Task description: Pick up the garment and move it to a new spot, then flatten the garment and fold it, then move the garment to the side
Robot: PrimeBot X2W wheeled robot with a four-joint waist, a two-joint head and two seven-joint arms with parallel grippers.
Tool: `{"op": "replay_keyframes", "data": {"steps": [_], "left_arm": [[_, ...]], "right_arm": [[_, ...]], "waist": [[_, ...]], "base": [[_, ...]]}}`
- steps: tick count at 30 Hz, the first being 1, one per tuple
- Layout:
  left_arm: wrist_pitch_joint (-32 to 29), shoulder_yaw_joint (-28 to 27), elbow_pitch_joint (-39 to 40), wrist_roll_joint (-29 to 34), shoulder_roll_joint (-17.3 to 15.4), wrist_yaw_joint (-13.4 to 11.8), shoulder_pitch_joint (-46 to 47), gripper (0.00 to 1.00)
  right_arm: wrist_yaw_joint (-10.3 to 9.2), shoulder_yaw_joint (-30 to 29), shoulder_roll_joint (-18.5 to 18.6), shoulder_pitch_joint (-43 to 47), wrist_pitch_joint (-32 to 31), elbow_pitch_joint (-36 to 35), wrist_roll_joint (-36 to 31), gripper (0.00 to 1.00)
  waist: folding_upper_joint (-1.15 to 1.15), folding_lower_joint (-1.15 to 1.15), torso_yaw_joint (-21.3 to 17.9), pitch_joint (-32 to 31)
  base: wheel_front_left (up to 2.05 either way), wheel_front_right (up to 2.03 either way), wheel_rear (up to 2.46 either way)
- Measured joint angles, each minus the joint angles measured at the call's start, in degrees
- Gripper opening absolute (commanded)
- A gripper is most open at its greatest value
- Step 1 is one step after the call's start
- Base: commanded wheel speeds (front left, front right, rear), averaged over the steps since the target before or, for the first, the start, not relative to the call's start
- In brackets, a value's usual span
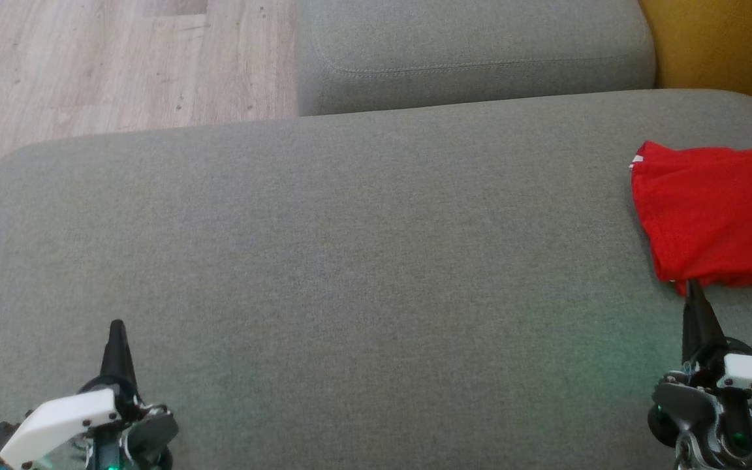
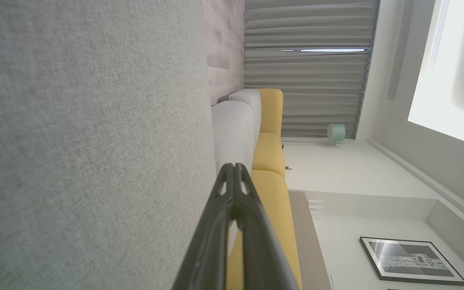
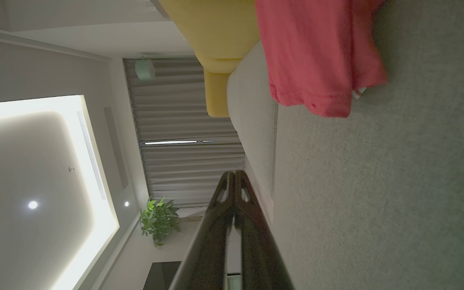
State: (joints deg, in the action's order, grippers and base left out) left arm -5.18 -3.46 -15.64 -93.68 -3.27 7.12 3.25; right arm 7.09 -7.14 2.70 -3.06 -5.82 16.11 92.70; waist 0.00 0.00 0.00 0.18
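The garment (image 1: 715,215) is a red folded piece lying on the grey sofa seat (image 1: 350,274) at the far right, cut off by the head view's edge. It appears as a red fold (image 3: 316,52) at the top of the right wrist view. My right gripper (image 1: 694,290) is shut and empty, its tip just at the garment's near edge. Its closed fingers (image 3: 234,177) point past the seat toward the room. My left gripper (image 1: 117,329) is shut and empty at the lower left, far from the garment. The two left fingers (image 2: 234,169) are pressed together.
A second grey cushion (image 1: 474,52) adjoins the seat at the back. A yellow sofa part (image 1: 722,46) stands at the back right. Wood floor (image 1: 108,59) lies beyond the seat's back left edge. Curtains (image 2: 308,68) and a framed picture (image 2: 411,259) show in the room.
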Motion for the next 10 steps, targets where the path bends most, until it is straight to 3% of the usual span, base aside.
{"op": "replay_keyframes", "data": {"steps": [10], "left_arm": [[-0.3,-0.1,0.0,0.0,0.1,0.0,0.0,0.0]], "right_arm": [[0.0,-0.1,0.0,0.0,0.0,0.0,0.0,0.0]], "waist": [[0.0,0.0,0.0,0.0]], "base": [[0.0,0.0,0.0]]}}
